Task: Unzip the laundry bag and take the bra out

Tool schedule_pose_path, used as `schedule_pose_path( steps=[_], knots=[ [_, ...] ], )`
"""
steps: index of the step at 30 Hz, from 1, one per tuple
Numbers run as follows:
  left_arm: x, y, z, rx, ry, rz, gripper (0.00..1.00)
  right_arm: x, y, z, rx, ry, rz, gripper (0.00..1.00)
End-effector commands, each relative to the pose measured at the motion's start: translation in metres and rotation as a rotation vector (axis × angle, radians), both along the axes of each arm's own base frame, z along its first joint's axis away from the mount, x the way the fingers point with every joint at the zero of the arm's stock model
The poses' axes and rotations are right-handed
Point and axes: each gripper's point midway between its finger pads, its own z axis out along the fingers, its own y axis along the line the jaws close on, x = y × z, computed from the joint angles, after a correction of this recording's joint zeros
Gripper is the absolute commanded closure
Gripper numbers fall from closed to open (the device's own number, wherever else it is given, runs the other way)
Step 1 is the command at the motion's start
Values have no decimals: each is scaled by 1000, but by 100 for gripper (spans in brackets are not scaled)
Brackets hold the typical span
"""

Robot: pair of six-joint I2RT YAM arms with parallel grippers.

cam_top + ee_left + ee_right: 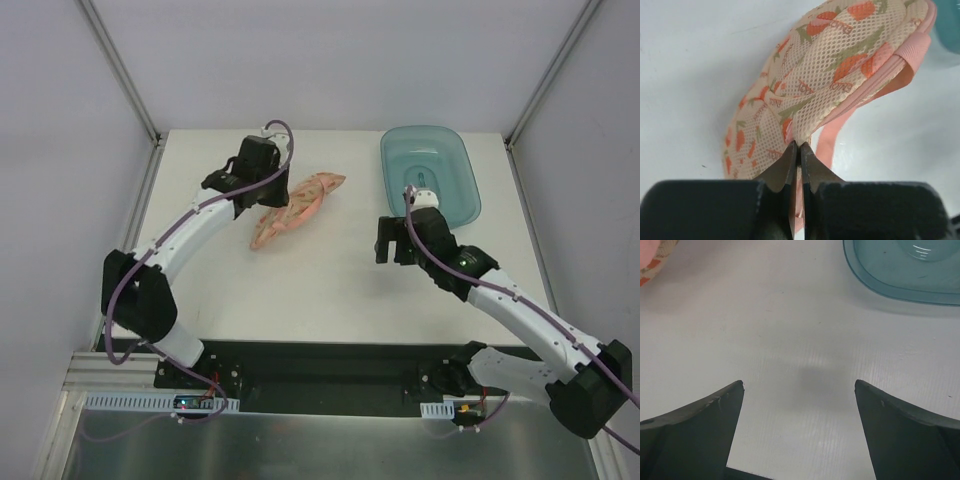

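Note:
The laundry bag [298,208] is a peach-orange printed mesh pouch with pink zip edging, held up over the back middle of the table. My left gripper [268,196] is shut on the mesh at its back-left edge; in the left wrist view the bag [830,75] fills the upper frame and my left gripper [800,146] pinches a fold of it beside the pink edging [890,70]. My right gripper [397,245] is open and empty over bare table right of the bag; its fingers [715,410] stand wide apart around my right gripper's middle [799,384]. The bra is hidden.
A translucent teal plastic basin [462,185] stands at the back right, just behind the right gripper; its rim shows in the right wrist view [900,287]. A corner of the bag shows at the top left there [652,260]. Walls enclose the table.

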Motion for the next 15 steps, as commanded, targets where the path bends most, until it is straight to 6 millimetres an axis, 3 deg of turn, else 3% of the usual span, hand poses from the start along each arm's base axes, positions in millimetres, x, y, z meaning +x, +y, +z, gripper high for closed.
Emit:
schedule_pose_path(
  steps=[1, 2, 7, 15],
  knots=[
    [-40, -32, 37, -290, 74, -122, 100, 15, 34, 28, 103, -34, 40, 2],
    [-41, -29, 41, -318, 77, -119, 100, 15, 41, 22, 97, -2, 63, 2],
    [-46, -36, 59, -404, 93, -118, 100, 11, 81, 40, 209, -14, 196, 1],
    [-43, -43, 66, -549, 170, 41, 100, -2, 115, 50, 286, -43, 212, 1]
  ],
)
